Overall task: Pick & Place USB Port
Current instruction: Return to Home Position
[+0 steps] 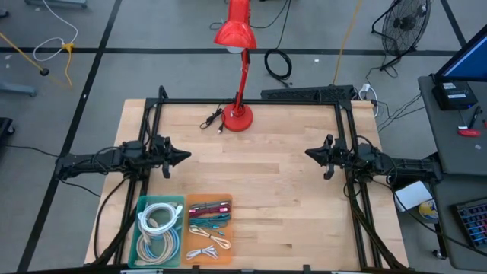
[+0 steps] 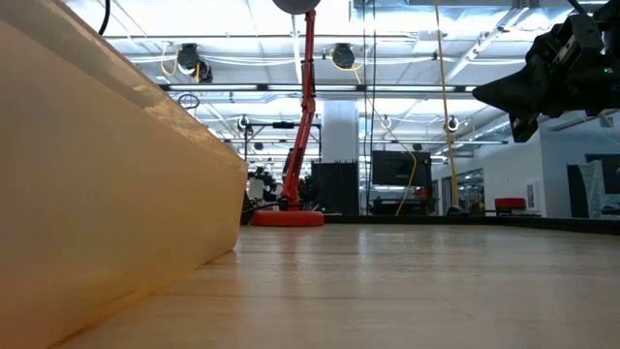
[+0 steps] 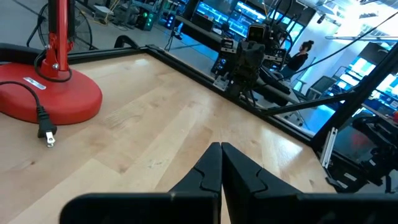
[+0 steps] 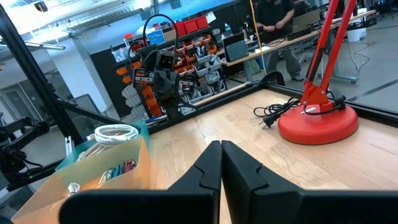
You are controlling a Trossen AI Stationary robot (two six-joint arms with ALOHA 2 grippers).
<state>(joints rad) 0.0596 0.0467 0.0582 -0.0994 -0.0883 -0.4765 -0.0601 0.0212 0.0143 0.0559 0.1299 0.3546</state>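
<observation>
The left pincer [image 1: 185,157] and right pincer [image 1: 308,152] hover pressed together, empty, at the wooden worktop's [image 1: 274,198] left and right edges. Assorted USB cables [image 1: 209,232] lie in the rectangular orange bin [image 1: 207,199] by the edge opposite the red lamp [image 1: 238,116].

Grey floor [image 1: 175,30] is running all round, w/ black tape lines [image 1: 152,51] crossing it. Pedestal fan [image 1: 403,27] is standing at top-right of high view, and a coiled black cable [image 1: 278,65] is lying on the floor nr top centre. Grey desk [image 1: 449,144] w/ blue-lit monitor [image 1: 468,61] is sitting at right edge. In low view, ceiling strip lights [image 2: 242,19] are glowing bright and a white pillar [image 2: 341,131] is standing mid-room. Shelves w/ red bins [image 4: 186,28] are lining the bkgd, and a person [image 4: 273,18] is standing at a bench [image 4: 298,40].
</observation>
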